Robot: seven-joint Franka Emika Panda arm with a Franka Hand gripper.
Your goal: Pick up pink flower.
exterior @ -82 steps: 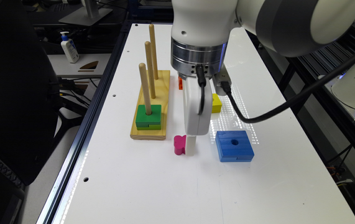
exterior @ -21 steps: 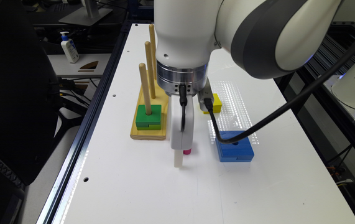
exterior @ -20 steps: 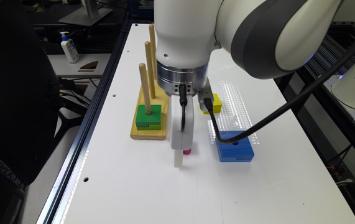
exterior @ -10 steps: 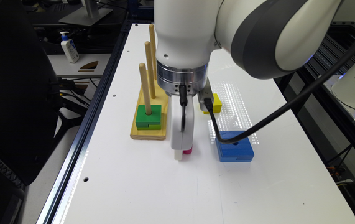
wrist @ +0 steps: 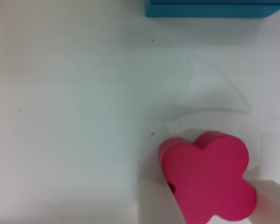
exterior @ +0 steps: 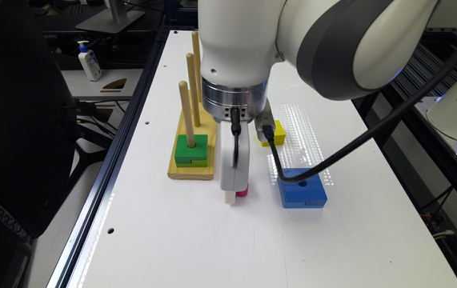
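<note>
- Basically, the near part of the white table (exterior: 212,248) is bare, and the action is further in at mid-table.
- The gripper (exterior: 236,195) is down at table level. In the wrist view the gripper (wrist: 207,200) has one pale finger on each flank of the pink flower (wrist: 205,182).
- Fingers (wrist: 151,207) look pressed against the block's sides, so I judge it narrow and clamped on the flower. Whether the flower is off the surface I cannot tell.
- In the exterior view the pink flower (exterior: 242,191) peeks out just behind the finger, between the wooden peg base (exterior: 190,173) and the blue block (exterior: 302,192), touching neither.
- Handling, as a judgement:
  - Looks like a small painted wooden block, so light, rigid and not fragile.
  - The painted sides are probably a bit slick, and the lobed outline could let it twist.
  - The best hold is across two opposite lobes or notches, low on the side walls and centred.
- The edge of the blue block (wrist: 210,8) is near but apart from the flower.
- Green blocks (exterior: 190,150) sit stacked on the nearest peg of the base.
- The yellow cube (exterior: 278,134) is further back, behind the wrist.
- Far off the table, a bottle (exterior: 90,60) stands on a side surface.
</note>
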